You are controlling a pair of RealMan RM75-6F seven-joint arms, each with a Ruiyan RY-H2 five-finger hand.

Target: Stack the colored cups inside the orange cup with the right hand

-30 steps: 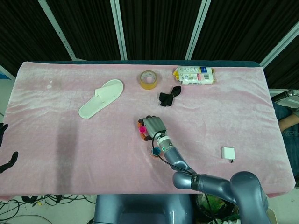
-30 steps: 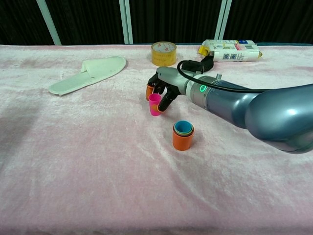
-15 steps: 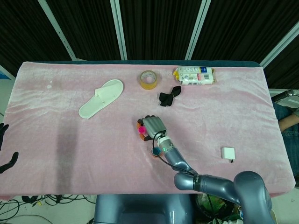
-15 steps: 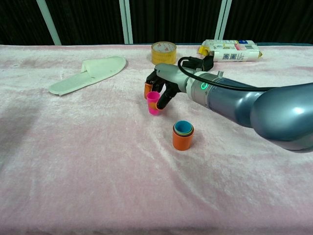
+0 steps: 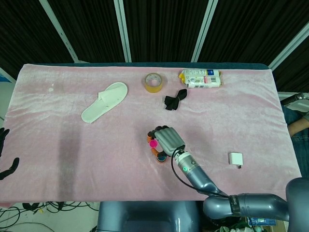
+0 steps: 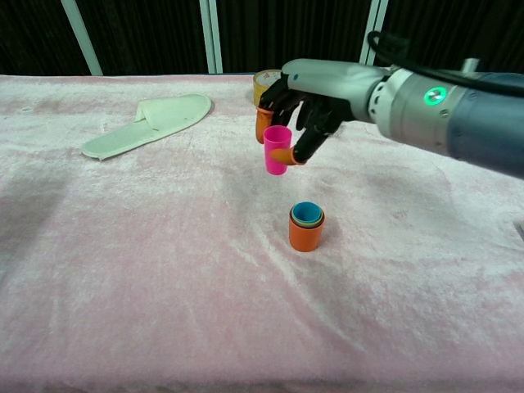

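My right hand [image 6: 315, 102] pinches a pink cup [image 6: 277, 149] between thumb and fingers and holds it upright in the air. Below it and a little to the right, the orange cup [image 6: 304, 236] stands on the pink cloth with smaller cups nested inside, a blue one showing on top. In the head view the right hand [image 5: 166, 139] covers most of the orange cup [image 5: 161, 157], and the pink cup [image 5: 153, 143] shows at its left side. At the left edge, only dark fingertips of my left hand [image 5: 8, 166] show, spread apart and holding nothing.
A white slipper [image 5: 105, 101] lies at the back left. A roll of tape [image 5: 153, 82], a snack packet [image 5: 202, 78] and a black item [image 5: 175, 99] lie at the back. A small white box [image 5: 235, 158] sits at the front right.
My right hand has lifted the pink cup off the cloth and carried it up and slightly right, towards the orange cup. The left hand has stayed put.
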